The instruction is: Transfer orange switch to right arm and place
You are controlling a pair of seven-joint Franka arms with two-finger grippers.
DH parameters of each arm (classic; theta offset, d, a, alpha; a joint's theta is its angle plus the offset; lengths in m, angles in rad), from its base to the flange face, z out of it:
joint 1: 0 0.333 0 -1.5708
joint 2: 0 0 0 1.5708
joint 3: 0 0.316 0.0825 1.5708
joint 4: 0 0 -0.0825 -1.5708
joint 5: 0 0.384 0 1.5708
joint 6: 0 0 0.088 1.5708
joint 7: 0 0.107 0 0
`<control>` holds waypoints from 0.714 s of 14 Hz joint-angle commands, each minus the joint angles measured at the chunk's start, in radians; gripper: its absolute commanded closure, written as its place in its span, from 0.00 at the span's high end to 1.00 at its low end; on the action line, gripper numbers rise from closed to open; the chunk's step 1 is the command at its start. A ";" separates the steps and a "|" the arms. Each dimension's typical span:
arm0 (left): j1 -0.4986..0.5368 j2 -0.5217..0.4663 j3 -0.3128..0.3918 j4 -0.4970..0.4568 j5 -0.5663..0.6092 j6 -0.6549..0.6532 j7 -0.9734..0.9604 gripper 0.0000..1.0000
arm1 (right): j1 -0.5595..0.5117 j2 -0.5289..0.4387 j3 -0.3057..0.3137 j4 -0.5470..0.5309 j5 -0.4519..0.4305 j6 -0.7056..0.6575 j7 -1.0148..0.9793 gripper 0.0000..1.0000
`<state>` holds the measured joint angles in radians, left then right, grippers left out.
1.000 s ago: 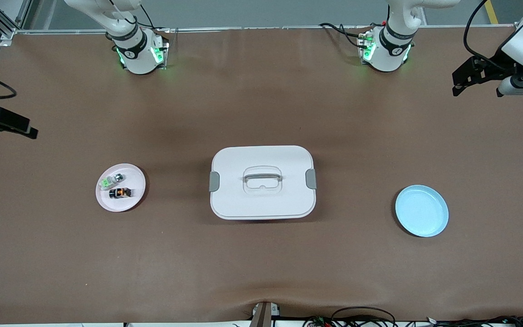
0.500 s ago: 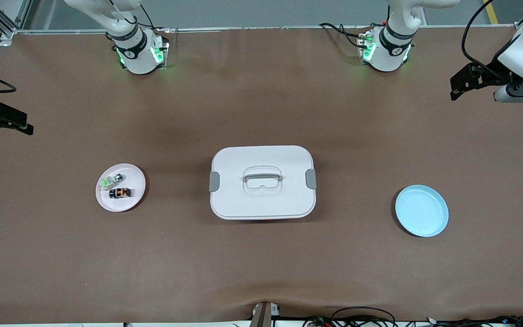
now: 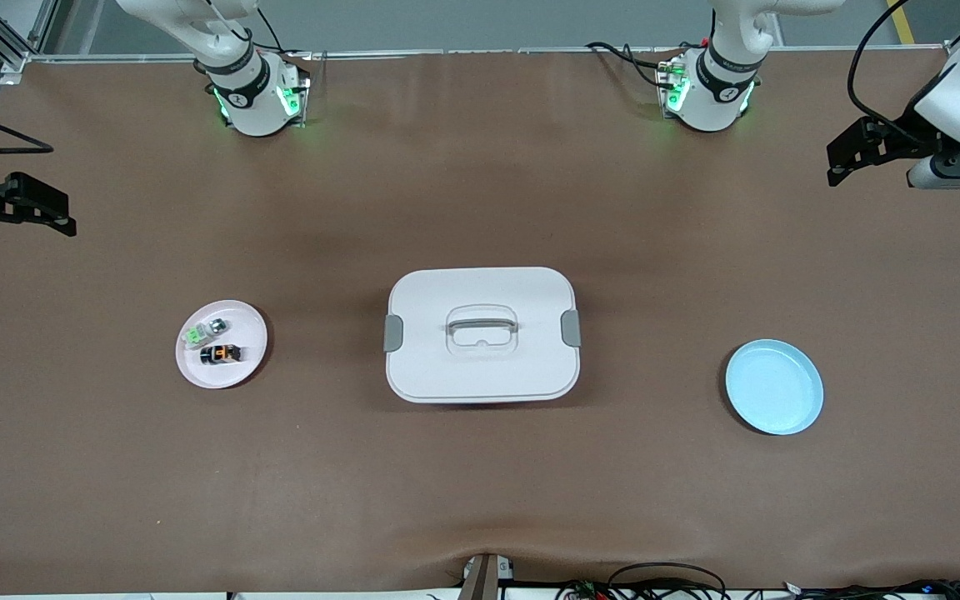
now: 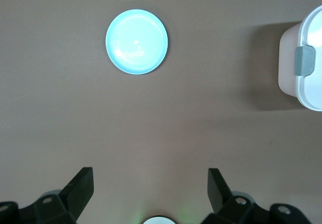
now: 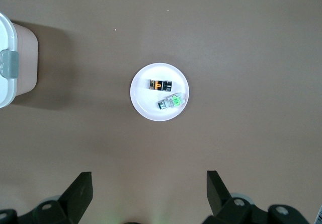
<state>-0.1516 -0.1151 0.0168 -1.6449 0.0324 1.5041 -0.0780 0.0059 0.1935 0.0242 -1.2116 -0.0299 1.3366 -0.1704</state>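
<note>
The right gripper (image 3: 30, 208) is held spread wide over the table's edge. The orange switch (image 3: 220, 354) lies on a pink plate (image 3: 251, 333) beside a green part (image 3: 196, 335). A white box (image 3: 480, 283) and blue plate (image 3: 774, 386) follow. The left gripper (image 3: 851, 158) hangs open.

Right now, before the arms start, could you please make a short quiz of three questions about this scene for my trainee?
1. True or false: the orange switch lies on the blue plate.
2. Which is nearer to the front camera on the pink plate: the orange switch or the green-and-clear component?
3. Choose one. The left gripper and the right gripper have: A) both jaws open, holding nothing; B) one shut on the switch; C) both shut.

Key: 1 false, it lies on the pink plate. 2 the orange switch. 3 A.
</note>
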 commanded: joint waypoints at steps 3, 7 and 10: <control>0.000 -0.006 -0.006 -0.006 0.018 0.021 0.001 1.00 | -0.009 -0.109 -0.003 -0.137 -0.001 0.052 -0.006 1.00; -0.003 -0.005 -0.008 -0.007 0.018 0.024 0.001 1.00 | -0.030 -0.137 -0.012 -0.166 0.045 0.050 0.067 1.00; -0.006 -0.006 -0.008 -0.016 0.018 0.024 0.001 1.00 | -0.032 -0.186 -0.026 -0.232 0.108 0.093 0.151 1.00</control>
<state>-0.1560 -0.1150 0.0142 -1.6497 0.0325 1.5157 -0.0780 -0.0152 0.0781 0.0044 -1.3542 0.0278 1.3798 -0.0597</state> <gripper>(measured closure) 0.000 0.000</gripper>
